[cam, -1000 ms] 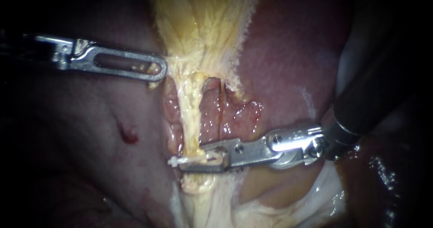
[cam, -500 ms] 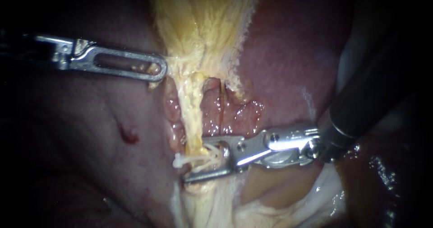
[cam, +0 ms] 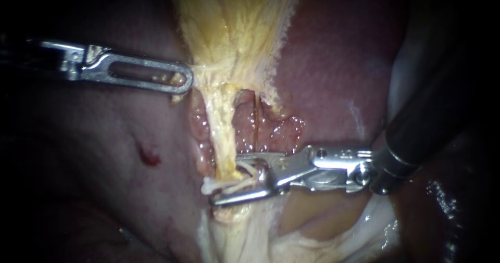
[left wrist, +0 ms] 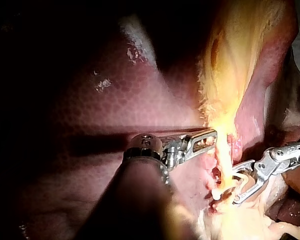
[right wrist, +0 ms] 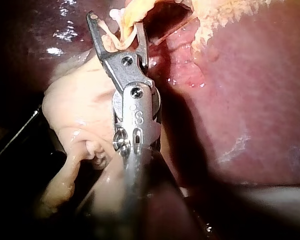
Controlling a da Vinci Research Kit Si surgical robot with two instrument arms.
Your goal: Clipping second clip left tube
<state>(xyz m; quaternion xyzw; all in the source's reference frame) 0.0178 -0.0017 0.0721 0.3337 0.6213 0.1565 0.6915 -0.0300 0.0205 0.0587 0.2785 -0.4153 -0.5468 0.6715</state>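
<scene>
The left tube (cam: 221, 133), a yellow strand, runs down from the yellow tissue (cam: 234, 28) over the liver (cam: 323, 75). A white clip (cam: 211, 186) sits across its lower end. My right instrument (cam: 227, 180) comes in from the right, and its jaws stand open around the clip and tube, with a gap showing. The right wrist view shows the same open jaws (right wrist: 116, 25) with the clip (right wrist: 110, 42) between them. My left instrument (cam: 179, 82) holds the yellow tissue's edge at upper left, jaws shut on it, as the left wrist view (left wrist: 210, 137) also shows.
A thin reddish right tube (cam: 256, 122) lies beside the left one over glistening raw tissue. Pale folded tissue (cam: 245, 237) lies below the clip. A small red spot (cam: 148, 156) marks the dark liver surface at left.
My right instrument's jaws have opened from shut on the tube, leaving the white clip on it. The left instrument has not moved.
</scene>
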